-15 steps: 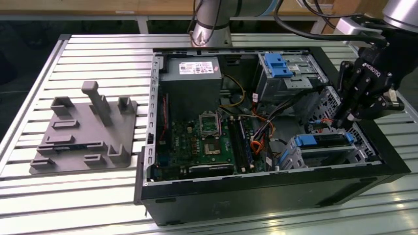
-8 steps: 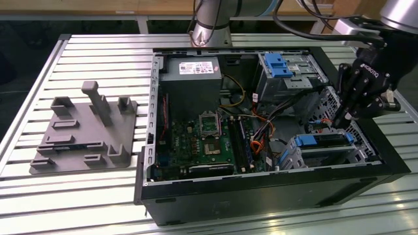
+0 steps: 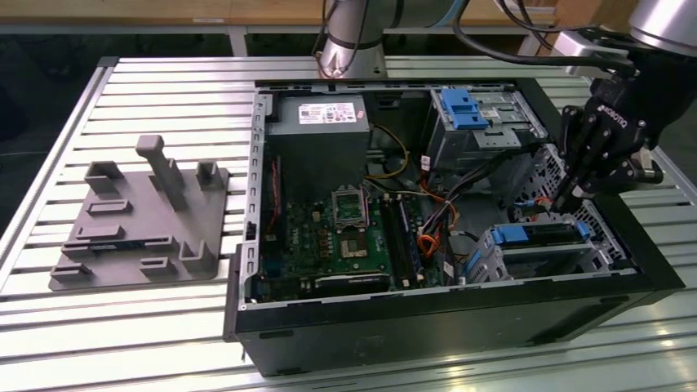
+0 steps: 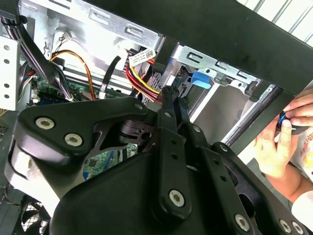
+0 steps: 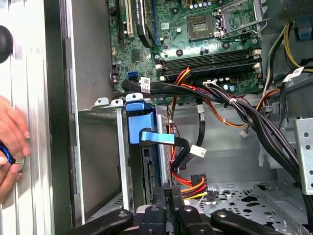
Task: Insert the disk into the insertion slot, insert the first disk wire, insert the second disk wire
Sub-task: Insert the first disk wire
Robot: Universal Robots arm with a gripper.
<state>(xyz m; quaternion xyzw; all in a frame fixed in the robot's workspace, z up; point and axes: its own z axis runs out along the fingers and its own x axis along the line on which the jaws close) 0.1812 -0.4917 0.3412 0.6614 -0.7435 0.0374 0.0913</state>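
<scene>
The disk (image 3: pixel 540 235), framed in blue, sits in the insertion slot (image 3: pixel 495 263), a silver cage at the case's front corner on the exterior view's right. In the first wrist view the disk's blue frame (image 5: pixel 139 122) stands between the slot's metal walls (image 5: pixel 98 115). My gripper (image 3: pixel 566 202) hangs just behind the disk. Its fingers are pressed together in both wrist views (image 5: pixel 168 193) (image 4: pixel 168 91). A black disk wire with a white tag (image 5: pixel 197 151) loops down near the fingertips. A red, yellow and black wire bundle (image 5: pixel 194 183) lies right beside them.
The open computer case (image 3: pixel 436 318) stands on a slatted metal table. A taller silver cage with a blue latch (image 3: pixel 468 110) is at the back, the green board (image 3: pixel 348 237) in the middle. A grey fixture (image 3: pixel 142 220) lies at the exterior view's left. A person's hand (image 4: pixel 276 147) rests outside the case wall.
</scene>
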